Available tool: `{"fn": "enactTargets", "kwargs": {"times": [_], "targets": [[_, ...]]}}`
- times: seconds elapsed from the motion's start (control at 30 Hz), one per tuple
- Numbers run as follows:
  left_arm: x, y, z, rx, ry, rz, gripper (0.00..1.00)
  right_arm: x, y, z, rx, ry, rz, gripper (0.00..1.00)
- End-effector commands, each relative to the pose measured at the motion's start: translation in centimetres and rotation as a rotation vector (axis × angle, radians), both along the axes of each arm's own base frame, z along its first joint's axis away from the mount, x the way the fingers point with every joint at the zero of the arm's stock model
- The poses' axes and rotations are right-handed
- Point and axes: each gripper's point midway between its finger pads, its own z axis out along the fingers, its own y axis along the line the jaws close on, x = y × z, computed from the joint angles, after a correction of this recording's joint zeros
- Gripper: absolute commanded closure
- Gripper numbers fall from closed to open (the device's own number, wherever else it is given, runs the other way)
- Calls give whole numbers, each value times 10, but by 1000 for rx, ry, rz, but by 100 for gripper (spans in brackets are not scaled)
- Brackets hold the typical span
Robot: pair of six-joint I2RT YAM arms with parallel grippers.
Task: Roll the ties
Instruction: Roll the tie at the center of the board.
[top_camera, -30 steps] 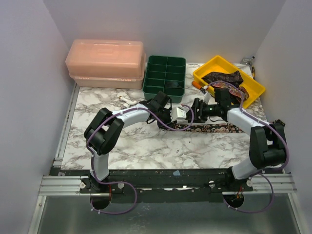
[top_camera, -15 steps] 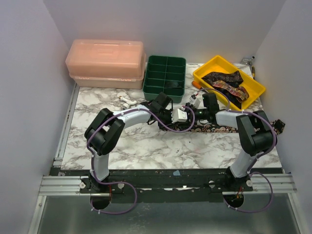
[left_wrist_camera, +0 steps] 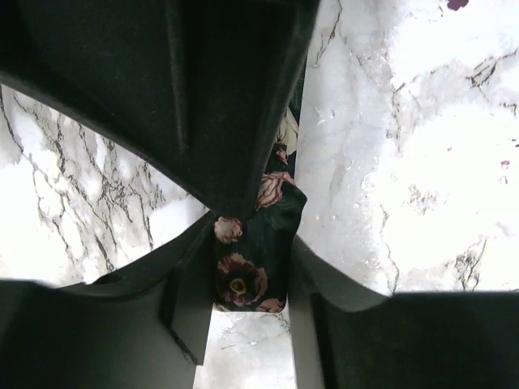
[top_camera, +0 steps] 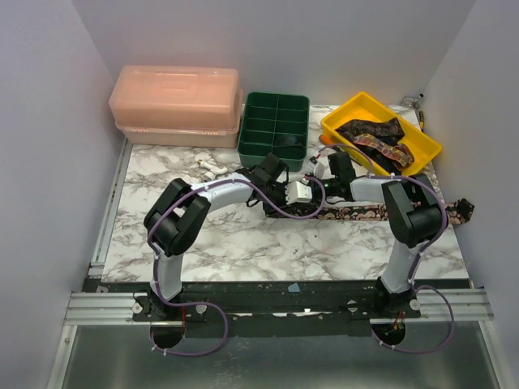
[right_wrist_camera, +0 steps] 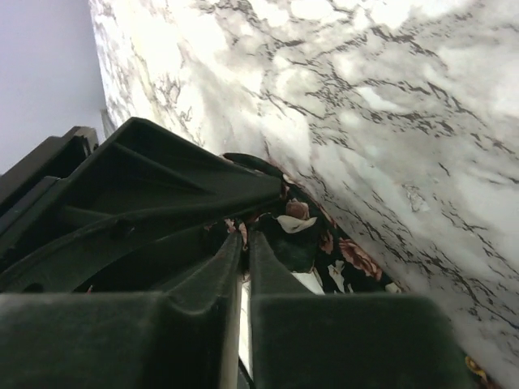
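- My left gripper (left_wrist_camera: 251, 279) is pinching the tie (left_wrist_camera: 253, 243). The dark rose-printed cloth fills the gap between my two fingers and touches both.
- In the left wrist view, a folded end of the tie sticks out just past my fingertips, above the marble table (left_wrist_camera: 422, 162).
- My right gripper (right_wrist_camera: 243, 243) has its fingers pressed nearly together, with only a thin slit between them.
- Its tips sit right at a bunched fold of the tie. I cannot tell whether any cloth is caught between them.
- From above, my two grippers face each other just beside one another, mid-table and a little in front of the green tray (top_camera: 274, 154).
- The rest of the tie lies flat on the table. It runs to the right from my grippers, under my right arm, toward the table's right edge.
- More ties (top_camera: 375, 134) lie heaped in the yellow tray (top_camera: 366, 105) at the back right, apart from the tie I hold.
- A few small white pieces (top_camera: 212, 168) lie on the table near my left arm.
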Motion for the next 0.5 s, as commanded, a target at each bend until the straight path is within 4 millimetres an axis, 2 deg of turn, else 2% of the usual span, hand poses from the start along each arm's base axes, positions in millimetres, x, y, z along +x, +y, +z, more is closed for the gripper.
{"fn": "enactTargets", "kwargs": {"times": [0.0, 0.13, 0.27, 0.37, 0.47], "targets": [[3, -2, 4, 2, 14, 7, 53, -3, -8, -19, -95, -21, 50, 99], [10, 1, 19, -62, 16, 23, 37, -4, -21, -34, -184, -60, 66, 99], [11, 0, 35, -140, -20, 15, 25, -7, -23, -44, -202, -49, 82, 99], [4, -4, 36, -144, -23, -19, 13, -8, -21, -47, -189, -36, 85, 99], [1, -11, 29, -120, -31, -27, 6, -5, -14, -36, -131, -42, 77, 99]]}}
